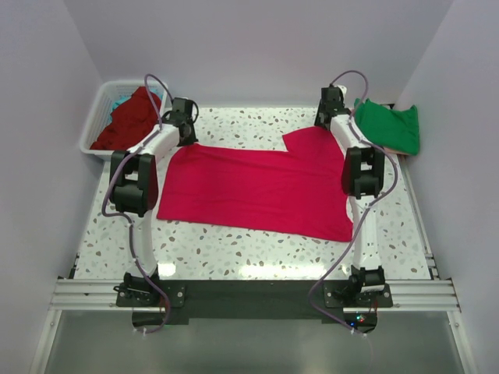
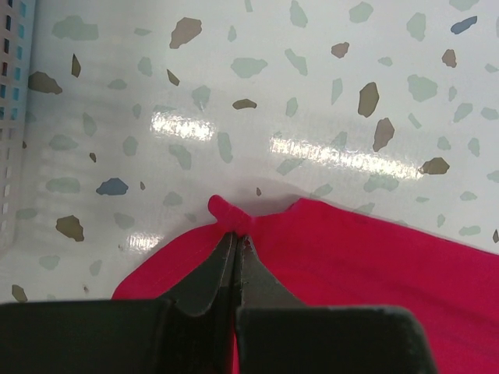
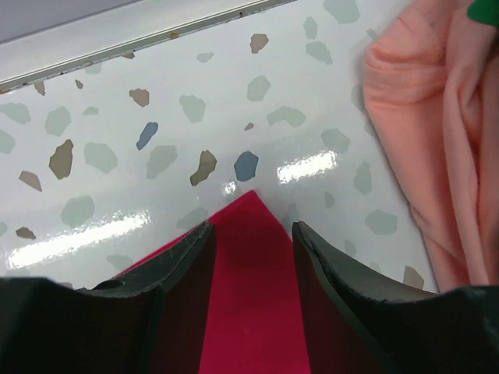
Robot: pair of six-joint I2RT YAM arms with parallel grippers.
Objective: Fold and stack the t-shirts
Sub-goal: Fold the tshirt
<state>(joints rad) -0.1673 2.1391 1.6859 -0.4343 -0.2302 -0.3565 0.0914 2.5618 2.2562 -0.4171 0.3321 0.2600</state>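
Observation:
A bright crimson-pink t-shirt [image 1: 257, 187] lies spread flat across the middle of the table. My left gripper [image 1: 187, 136] is at its far left corner and is shut on a small bunched fold of the cloth [image 2: 226, 212], its fingertips [image 2: 236, 238] pressed together. My right gripper [image 1: 323, 123] stands over the far right corner. Its jaws are apart in the right wrist view [image 3: 251, 227], and the pointed corner of the crimson cloth [image 3: 253, 288] lies flat on the table between them. A green t-shirt [image 1: 390, 125] rests on a salmon-pink one [image 3: 437, 140] at the far right.
The white slatted basket [image 1: 97, 117] stands at the far left corner with a dark red shirt [image 1: 129, 121] and a teal one [image 1: 118, 101] in it. Its wall shows at the left edge of the left wrist view [image 2: 9, 117]. White walls close in the table's back and sides.

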